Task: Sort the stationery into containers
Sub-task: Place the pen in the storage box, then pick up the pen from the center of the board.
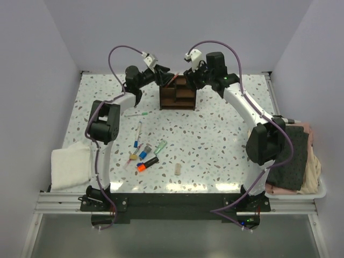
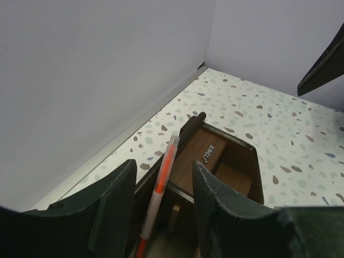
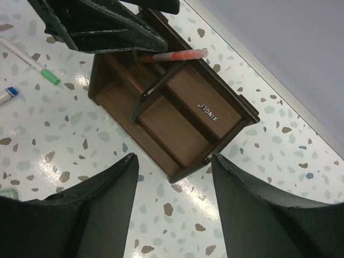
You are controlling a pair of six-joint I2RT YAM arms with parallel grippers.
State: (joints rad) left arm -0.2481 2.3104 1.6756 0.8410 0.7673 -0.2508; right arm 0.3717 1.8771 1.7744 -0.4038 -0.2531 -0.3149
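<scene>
The dark brown wooden organizer (image 1: 177, 94) stands at the back middle of the table. My left gripper (image 1: 163, 74) hovers over its left rear compartment, jaws open. In the left wrist view an orange-and-white pen (image 2: 160, 189) leans in that compartment between the open fingers (image 2: 115, 199), touching neither. My right gripper (image 1: 193, 75) is open and empty over the organizer's right corner (image 3: 207, 153). The same pen (image 3: 173, 55) shows in the right wrist view. Loose on the table lie a green-tipped pen (image 1: 137, 114), a thin pen (image 1: 138, 130), blue-capped pieces (image 1: 134, 145), a green marker (image 1: 160, 145), an orange-and-black marker (image 1: 147, 164) and a tan eraser (image 1: 178, 169).
A folded white cloth (image 1: 70, 166) lies at the front left. A pile of dark and pink cloths (image 1: 293, 158) sits at the right edge. The walls stand close behind the organizer. The two grippers are near each other above the box.
</scene>
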